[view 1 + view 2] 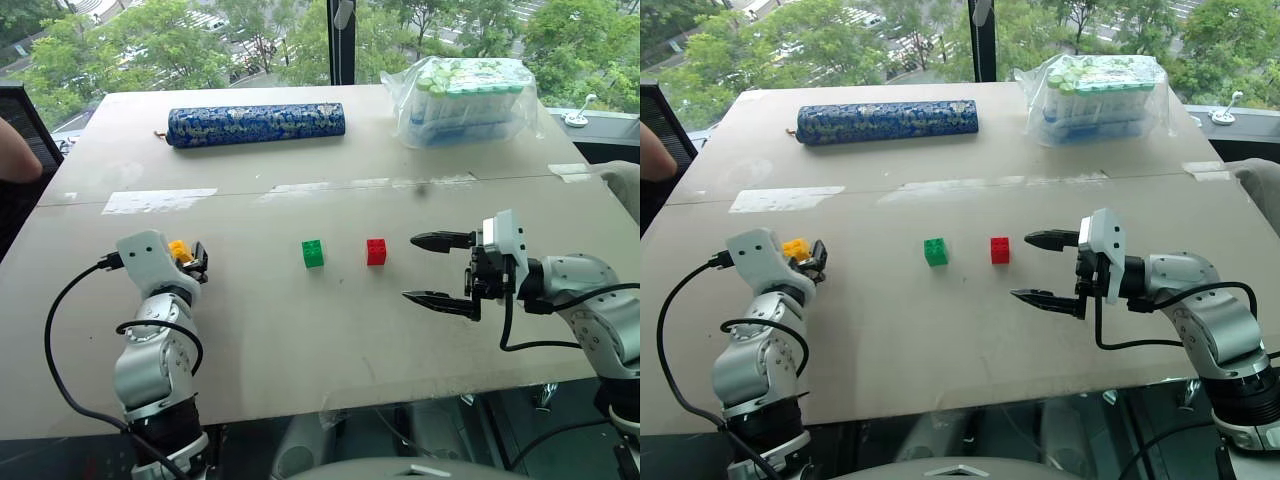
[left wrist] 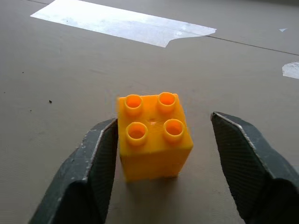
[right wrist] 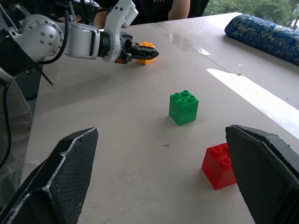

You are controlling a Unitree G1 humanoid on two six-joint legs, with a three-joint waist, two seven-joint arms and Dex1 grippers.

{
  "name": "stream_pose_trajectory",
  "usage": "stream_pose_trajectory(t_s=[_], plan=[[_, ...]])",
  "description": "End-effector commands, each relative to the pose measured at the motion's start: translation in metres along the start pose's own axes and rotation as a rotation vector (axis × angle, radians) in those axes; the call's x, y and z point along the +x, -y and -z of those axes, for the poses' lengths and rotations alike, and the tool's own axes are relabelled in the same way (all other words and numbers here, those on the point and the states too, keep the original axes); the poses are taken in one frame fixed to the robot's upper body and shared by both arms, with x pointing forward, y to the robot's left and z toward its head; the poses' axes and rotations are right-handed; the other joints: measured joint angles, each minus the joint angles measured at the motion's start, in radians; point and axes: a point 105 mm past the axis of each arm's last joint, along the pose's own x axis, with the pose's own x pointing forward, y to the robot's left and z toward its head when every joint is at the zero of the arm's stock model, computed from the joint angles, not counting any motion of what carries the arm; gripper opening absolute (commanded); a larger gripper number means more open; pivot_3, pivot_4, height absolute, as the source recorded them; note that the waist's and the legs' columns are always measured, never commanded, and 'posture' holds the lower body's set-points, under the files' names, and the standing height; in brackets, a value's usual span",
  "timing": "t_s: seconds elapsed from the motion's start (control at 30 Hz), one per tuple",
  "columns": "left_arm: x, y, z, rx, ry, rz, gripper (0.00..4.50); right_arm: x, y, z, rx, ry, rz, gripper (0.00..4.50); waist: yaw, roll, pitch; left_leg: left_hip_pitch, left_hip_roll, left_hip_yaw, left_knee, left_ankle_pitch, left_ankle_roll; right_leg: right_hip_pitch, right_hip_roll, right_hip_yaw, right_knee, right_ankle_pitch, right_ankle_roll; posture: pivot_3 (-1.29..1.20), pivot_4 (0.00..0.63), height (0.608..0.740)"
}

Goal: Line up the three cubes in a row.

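Yellow cube (image 2: pixel 153 135) between left fingers (image 2: pixel 96 172), one touching, other apart, right fingers (image 1: pixel 440 268) spread beside red cube (image 1: pixel 376 251), green cube (image 1: pixel 313 253)

— What's my table (image 1: pixel 300 340) like?
— A pale grey-brown top with a seam and shiny tape patches (image 1: pixel 158 201) across the middle.
— And lying on it?
— A yellow cube (image 2: pixel 153 135) at my near left, a green cube (image 1: pixel 313 253) mid-table, a red cube (image 1: pixel 376 251) just right of it. Far back, a long blue patterned roll (image 1: pixel 256 124) and, to the right, a clear bag of bottles (image 1: pixel 470 99).
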Motion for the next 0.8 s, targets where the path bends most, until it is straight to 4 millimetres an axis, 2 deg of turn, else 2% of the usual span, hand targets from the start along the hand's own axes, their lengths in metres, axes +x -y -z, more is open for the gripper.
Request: stream_pose_trajectory(t_s=[0.03, 0.1, 0.23, 0.3, 0.37, 0.47, 0.57, 0.67, 0.8], plan=[[0.000, -0.005, -0.011, 0.024, 0.082, -0.028, 1.39, -0.003, -0.003, -0.013, -0.047, 0.021, 0.011, 4.50, 0.000, 0.000, 0.000, 0.000, 0.000, 0.000, 0.000, 0.000, 0.000, 0.000, 0.000, 0.000, 0.000, 0.000, 0.000, 0.00, 0.150, 0.740], [0.001, 0.001, -0.011, 0.026, 0.095, 0.041, 1.28, -0.003, -0.003, -0.013, -0.045, 0.020, 0.018, 4.50, 0.000, 0.000, 0.000, 0.000, 0.000, 0.000, 0.000, 0.000, 0.000, 0.000, 0.000, 0.000, 0.000, 0.000, 0.000, 0.00, 0.150, 0.740], [-0.001, 0.020, -0.011, 0.094, 0.112, 0.370, 1.28, -0.003, -0.006, -0.012, -0.041, 0.020, 0.026, 4.50, -0.002, 0.000, 0.000, 0.000, 0.000, 0.000, 0.000, 0.000, 0.000, 0.000, 0.000, 0.000, 0.000, 0.000, 0.000, 0.00, 0.150, 0.740], [-0.006, 0.022, -0.015, 0.125, 0.111, 0.578, 1.28, -0.002, -0.006, -0.013, -0.040, 0.022, 0.029, 4.50, -0.003, 0.000, 0.000, 0.000, 0.000, 0.000, 0.000, 0.000, 0.000, -0.001, 0.000, 0.000, 0.000, 0.000, 0.000, 0.00, 0.150, 0.740], [-0.011, 0.020, -0.018, 0.156, 0.040, 0.820, 1.28, -0.002, -0.007, -0.012, -0.037, 0.024, 0.035, 4.50, -0.004, 0.000, 0.000, 0.000, 0.001, 0.000, 0.000, 0.000, 0.000, -0.001, 0.000, 0.000, 0.000, 0.000, 0.000, 0.00, 0.150, 0.740], [-0.019, 0.020, -0.028, 0.382, 0.001, 1.175, 1.28, -0.002, -0.007, -0.012, -0.036, 0.027, 0.043, 4.50, -0.002, 0.002, 0.001, 0.000, 0.001, 0.000, -0.001, 0.000, 0.000, -0.001, 0.000, -0.001, 0.000, -0.003, -0.004, 0.00, 0.150, 0.740], [-0.020, 0.023, -0.030, 0.496, -0.071, 1.414, 1.28, -0.002, -0.009, -0.012, -0.038, 0.031, 0.055, 4.50, 0.001, 0.002, 0.001, -0.001, 0.001, -0.001, -0.001, 0.000, 0.000, -0.001, 0.000, -0.003, -0.001, -0.003, -0.004, 0.00, 0.150, 0.740], [-0.015, 0.036, -0.027, 0.589, -0.118, 1.558, 1.28, -0.002, -0.011, -0.011, -0.037, 0.031, 0.068, 4.50, -0.002, 0.003, 0.001, 0.000, -0.001, 0.000, -0.001, 0.000, 0.001, -0.001, -0.001, -0.001, -0.001, -0.002, -0.004, 0.00, 0.150, 0.740], [-0.007, 0.054, -0.024, 0.641, -0.117, 1.615, 1.28, -0.004, -0.015, -0.010, -0.035, 0.028, 0.082, 4.50, -0.011, 0.002, 0.001, -0.002, -0.001, 0.000, -0.001, 0.001, 0.006, -0.002, -0.001, 0.001, -0.001, 0.000, 0.000, 0.00, 0.150, 0.740]])
